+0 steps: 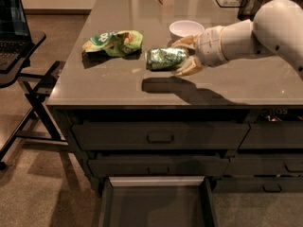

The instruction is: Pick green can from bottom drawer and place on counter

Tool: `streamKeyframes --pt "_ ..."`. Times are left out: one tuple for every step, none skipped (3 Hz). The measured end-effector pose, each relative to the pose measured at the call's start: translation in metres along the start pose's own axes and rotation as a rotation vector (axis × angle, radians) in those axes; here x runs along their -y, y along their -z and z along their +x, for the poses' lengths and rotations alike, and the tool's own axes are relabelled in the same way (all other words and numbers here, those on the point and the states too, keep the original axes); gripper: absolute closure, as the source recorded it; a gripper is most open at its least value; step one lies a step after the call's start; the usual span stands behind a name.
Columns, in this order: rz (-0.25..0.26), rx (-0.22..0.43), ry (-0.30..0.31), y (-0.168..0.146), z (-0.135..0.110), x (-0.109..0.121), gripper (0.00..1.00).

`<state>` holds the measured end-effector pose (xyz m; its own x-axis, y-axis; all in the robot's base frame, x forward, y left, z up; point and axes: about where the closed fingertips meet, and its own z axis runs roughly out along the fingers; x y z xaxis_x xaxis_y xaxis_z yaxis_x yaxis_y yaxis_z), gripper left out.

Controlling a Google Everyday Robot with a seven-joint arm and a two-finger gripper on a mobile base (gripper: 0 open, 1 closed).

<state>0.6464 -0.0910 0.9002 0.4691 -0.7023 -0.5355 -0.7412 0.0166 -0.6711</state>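
I see my gripper point(182, 56) hovering over the tabletop point(113, 85), its 2 jaws pinching the green can point(162, 59) sideways near the snack bag point(113, 42); the bottom drawer point(156, 206) stands open below.

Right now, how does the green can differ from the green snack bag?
The green can is clamped sideways in the gripper, raised over the counter with its shadow below; the snack bag lies on the counter, untouched. The green can is a rigid, dark mottled cylinder; the snack bag is crumpled and brighter green. Both are green and are side by side.
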Motion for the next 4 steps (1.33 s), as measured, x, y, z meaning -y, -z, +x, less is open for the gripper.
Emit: streamKeyframes --pt "-0.012 -0.009 -0.015 -0.0049 0.0061 -0.0003 1.0" --pt "-0.023 -0.022 -0.031 -0.0104 0.0126 -0.0033 1.0" --pt "-0.023 -0.022 -0.031 -0.0104 0.0126 -0.0033 0.81" --pt "-0.023 -0.022 -0.031 -0.0104 0.0126 -0.0033 0.58"
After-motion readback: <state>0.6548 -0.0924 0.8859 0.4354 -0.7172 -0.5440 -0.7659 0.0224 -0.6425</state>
